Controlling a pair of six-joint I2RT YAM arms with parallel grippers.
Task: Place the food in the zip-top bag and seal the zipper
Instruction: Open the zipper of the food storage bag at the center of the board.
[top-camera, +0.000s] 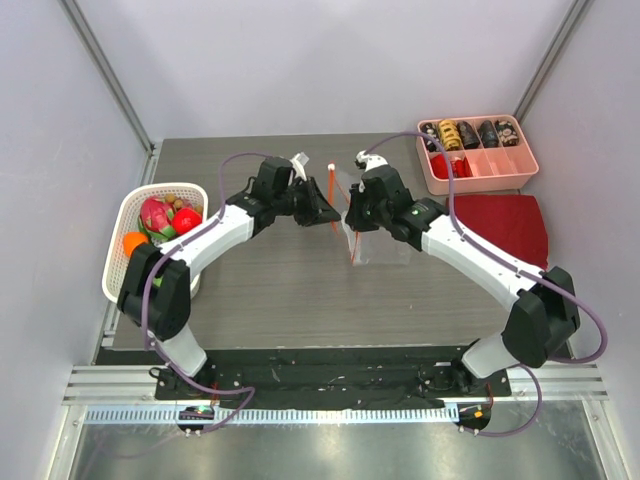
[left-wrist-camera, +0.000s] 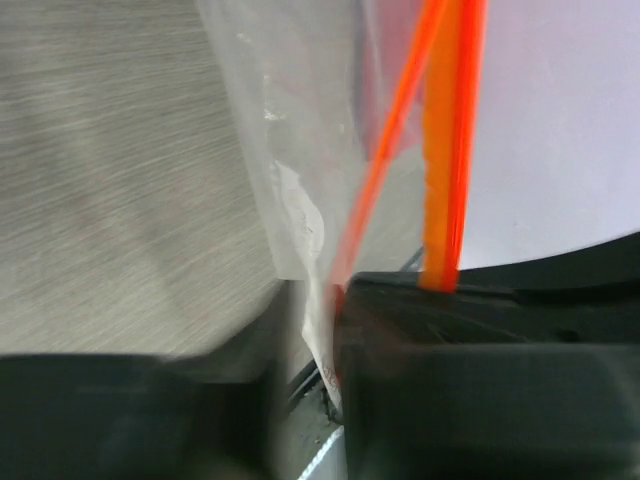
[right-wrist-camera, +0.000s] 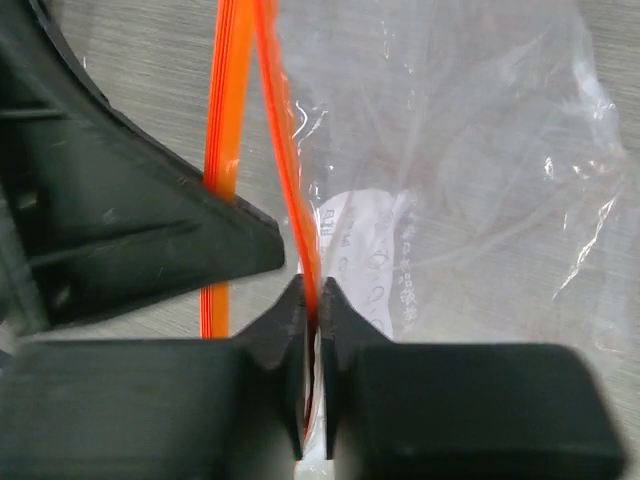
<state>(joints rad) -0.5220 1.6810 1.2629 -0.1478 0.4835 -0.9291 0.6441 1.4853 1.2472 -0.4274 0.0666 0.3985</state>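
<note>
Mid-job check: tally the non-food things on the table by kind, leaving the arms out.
Bags: 1, the zip-top bag
Open containers: 2, the white basket and the pink tray
Cloths: 1, the dark red cloth
Total: 4

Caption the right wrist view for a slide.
Right gripper pinches the orange-red zipper of the clear zip-top bag over the grey table.

The only print in view is on the zip-top bag (right-wrist-camera: 470, 150). In the right wrist view, a whitish patch (right-wrist-camera: 372, 265) on its clear film carries rows of small dark characters, too small and blurred to read. No other lettering, number or brand can be read.
</note>
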